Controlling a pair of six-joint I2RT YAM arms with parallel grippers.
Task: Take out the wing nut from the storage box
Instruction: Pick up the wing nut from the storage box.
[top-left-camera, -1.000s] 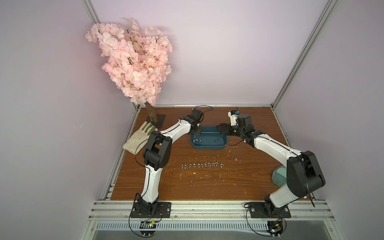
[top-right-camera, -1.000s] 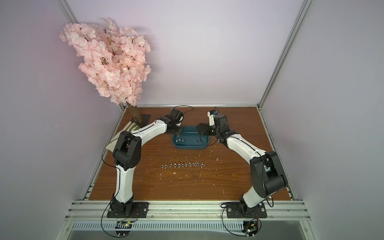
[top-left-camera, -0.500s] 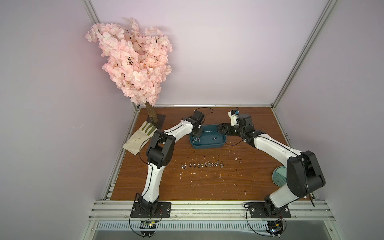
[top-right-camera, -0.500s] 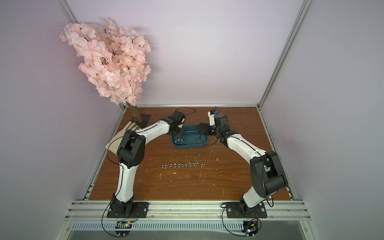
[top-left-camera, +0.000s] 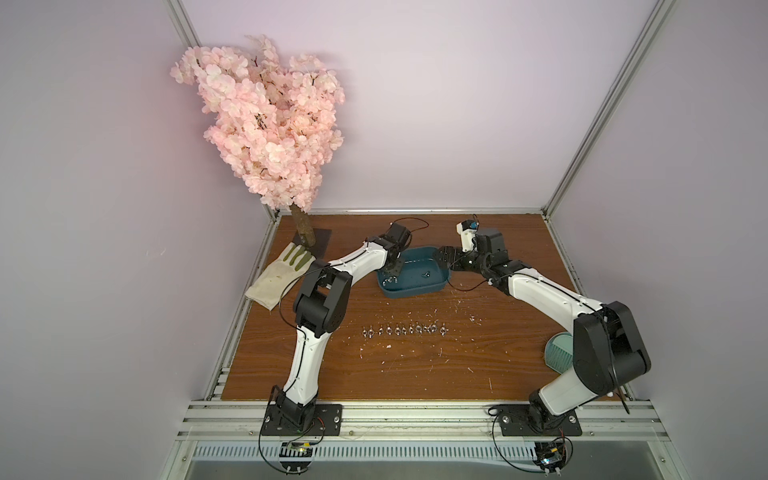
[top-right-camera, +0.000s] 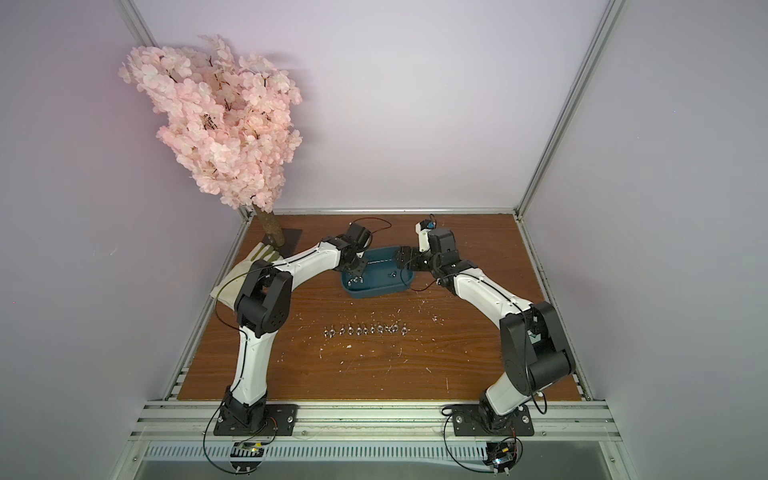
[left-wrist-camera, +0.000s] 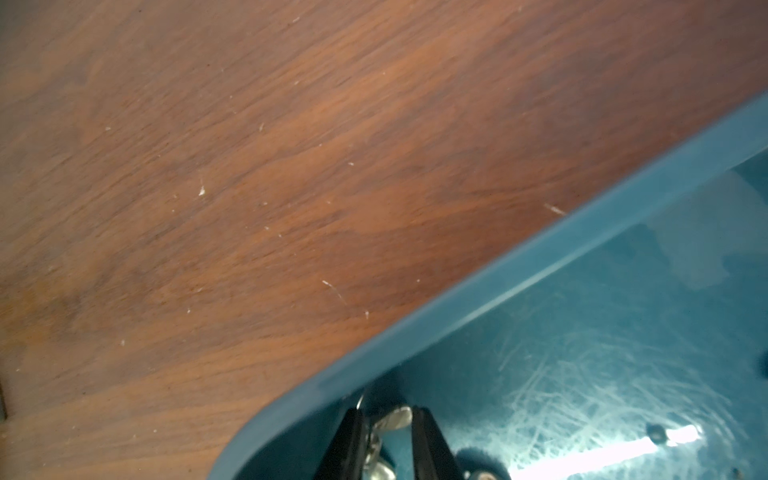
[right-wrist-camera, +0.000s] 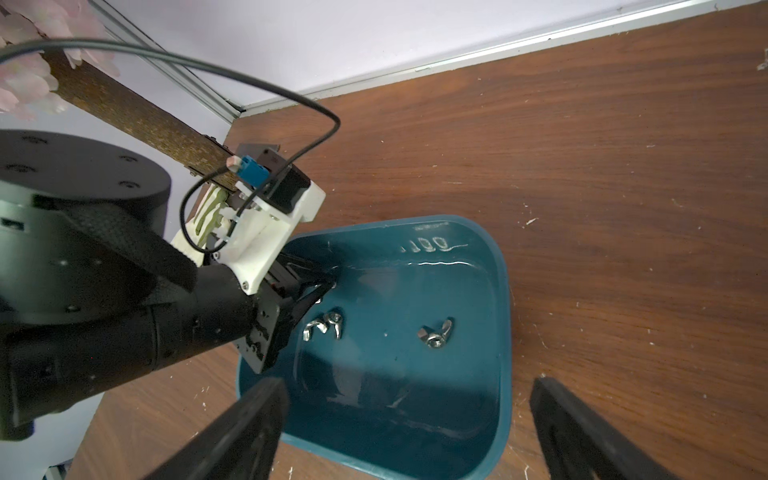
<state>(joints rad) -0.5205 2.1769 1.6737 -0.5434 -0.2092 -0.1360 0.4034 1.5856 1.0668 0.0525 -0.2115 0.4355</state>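
The storage box (top-left-camera: 415, 286) (top-right-camera: 376, 289) is a dark teal tub at the back middle of the table. My left gripper (top-left-camera: 392, 272) (left-wrist-camera: 388, 412) reaches into its left end and is part open around a silver wing nut (left-wrist-camera: 394, 417), close to the box's rim (left-wrist-camera: 457, 307). More wing nuts lie loose on the box floor: two together (right-wrist-camera: 323, 326) by the left gripper and one (right-wrist-camera: 436, 332) near the middle. My right gripper (top-left-camera: 444, 262) (right-wrist-camera: 407, 436) stands wide open at the box's right end with a finger on either side, holding nothing.
Several wing nuts (top-left-camera: 405, 330) lie in a row on the wooden table in front of the box. A pink blossom tree (top-left-camera: 266, 124) and a work glove (top-left-camera: 278, 278) stand at the back left. A pale mint-green ribbed item (top-left-camera: 559, 353) lies by the right arm.
The left arm's elbow has shifted slightly toward the box, and its gripper stays at the box's left end. The right arm has not moved.
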